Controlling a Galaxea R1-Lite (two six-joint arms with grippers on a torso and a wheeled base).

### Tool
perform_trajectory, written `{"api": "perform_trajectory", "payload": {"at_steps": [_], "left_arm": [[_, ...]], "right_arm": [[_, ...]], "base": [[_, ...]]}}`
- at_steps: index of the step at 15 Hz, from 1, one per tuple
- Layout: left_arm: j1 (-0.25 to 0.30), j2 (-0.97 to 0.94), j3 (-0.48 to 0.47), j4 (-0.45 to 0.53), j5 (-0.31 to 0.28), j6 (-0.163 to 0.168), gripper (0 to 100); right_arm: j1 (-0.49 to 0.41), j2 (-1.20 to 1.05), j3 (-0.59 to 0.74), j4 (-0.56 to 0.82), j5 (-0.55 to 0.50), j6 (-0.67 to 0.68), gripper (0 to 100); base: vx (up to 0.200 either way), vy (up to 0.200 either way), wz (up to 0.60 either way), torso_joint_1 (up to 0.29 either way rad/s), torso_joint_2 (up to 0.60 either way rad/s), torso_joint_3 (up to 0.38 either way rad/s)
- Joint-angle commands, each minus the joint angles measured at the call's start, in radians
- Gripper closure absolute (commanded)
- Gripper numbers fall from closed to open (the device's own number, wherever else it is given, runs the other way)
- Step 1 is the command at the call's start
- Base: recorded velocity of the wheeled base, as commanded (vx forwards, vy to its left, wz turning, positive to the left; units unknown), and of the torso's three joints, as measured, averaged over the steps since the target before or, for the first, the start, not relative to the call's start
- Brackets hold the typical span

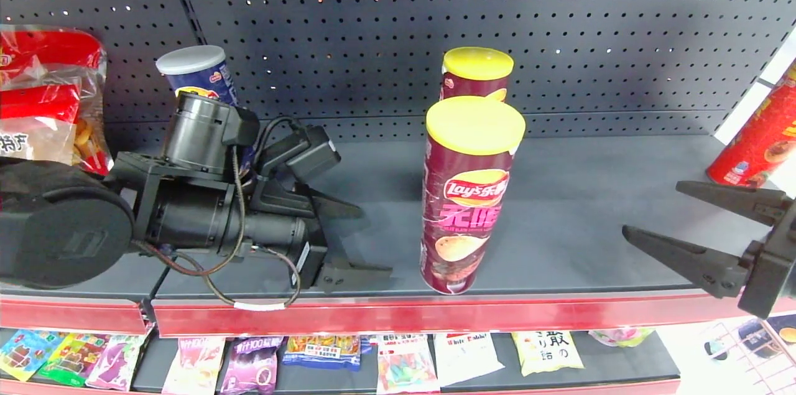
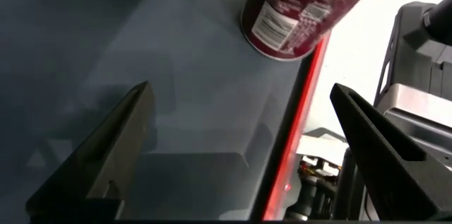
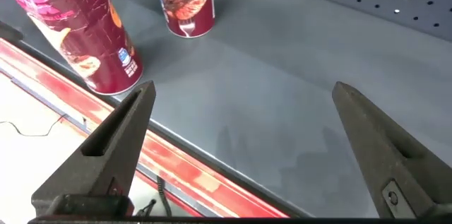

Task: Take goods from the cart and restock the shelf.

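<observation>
So the chip can (image 1: 471,196) stands upright at the shelf (image 1: 578,227) front edge. The left gripper (image 1: 374,241) is just beside it, wide open, holding nothing. The right gripper (image 1: 653,208) is farther off on the other side, also open & empty.

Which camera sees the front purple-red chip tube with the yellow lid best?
The head view: the front maroon cylindrical chip tube with the yellow lid stands whole there, lid to base. Both wrist views catch just its lower part, lid cut off.
</observation>
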Motion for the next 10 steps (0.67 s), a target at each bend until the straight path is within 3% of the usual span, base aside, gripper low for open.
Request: {"api": "perform_trajectory", "payload": {"at_steps": [1,10], "left_arm": [[-0.017,0.044,-0.022,0.000,0.003,0.001,0],[-0.040,0.104,-0.095,0.000,0.006,-0.001,0]], "right_arm": [[-0.005,-0.002,0.000,0.000,0.000,-0.001,0],[-0.016,-0.004,-0.003,-0.002,0.000,0.007,0]], "base": [[0.000,0.000,0.00,0.000,0.00,0.000],[0.000,0.000,0.00,0.000,0.00,0.000]]}}
